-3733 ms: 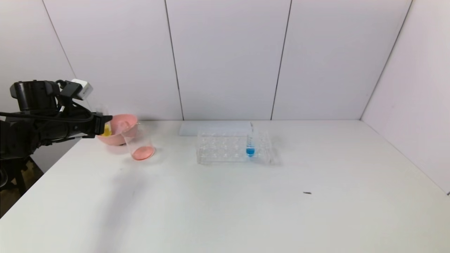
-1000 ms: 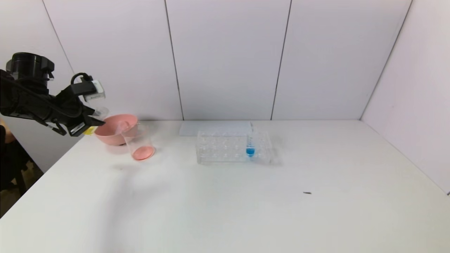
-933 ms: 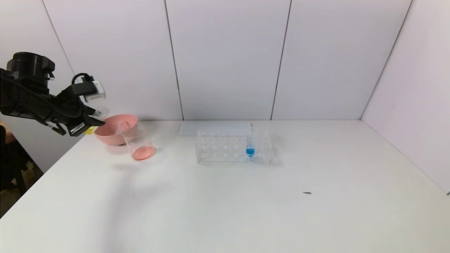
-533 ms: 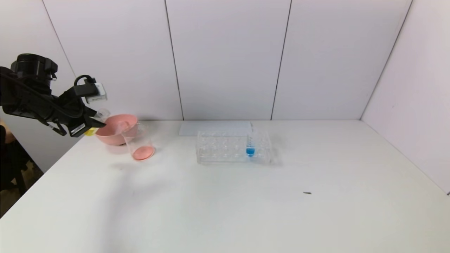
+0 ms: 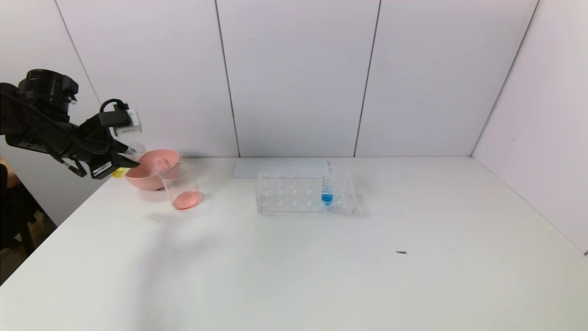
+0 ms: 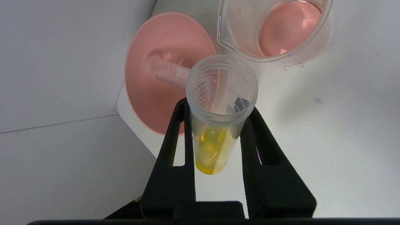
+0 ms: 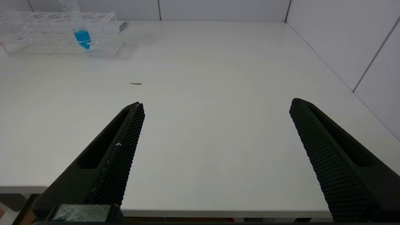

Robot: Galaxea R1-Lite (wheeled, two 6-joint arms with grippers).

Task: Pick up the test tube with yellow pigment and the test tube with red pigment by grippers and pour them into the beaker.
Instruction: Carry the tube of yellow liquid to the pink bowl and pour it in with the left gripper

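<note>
Pink bowl (image 5: 151,171) at left of frame, on white table (image 5: 294,266). Clear rack (image 5: 305,193) mid-frame, holding blue-liquid tube (image 5: 327,186). Small dark speck (image 5: 401,252) lower right.

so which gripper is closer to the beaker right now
Left. The left gripper holds the yellow tube beside the pink bowl, just short of the beaker; the right gripper sits far across the table.

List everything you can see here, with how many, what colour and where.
yellow test tube: one, clear with yellow liquid, gripped beside the bowl
empty tube: one, clear, lying in the bowl
pink bowl: one, far left of table
beaker: one, clear with pinkish-red liquid, in front of the bowl
tube rack: one, clear, table middle
blue tube: one, upright in the rack
table: one, white
left tool: black, shut on the yellow tube
right tool: black, open, near table edge
</note>
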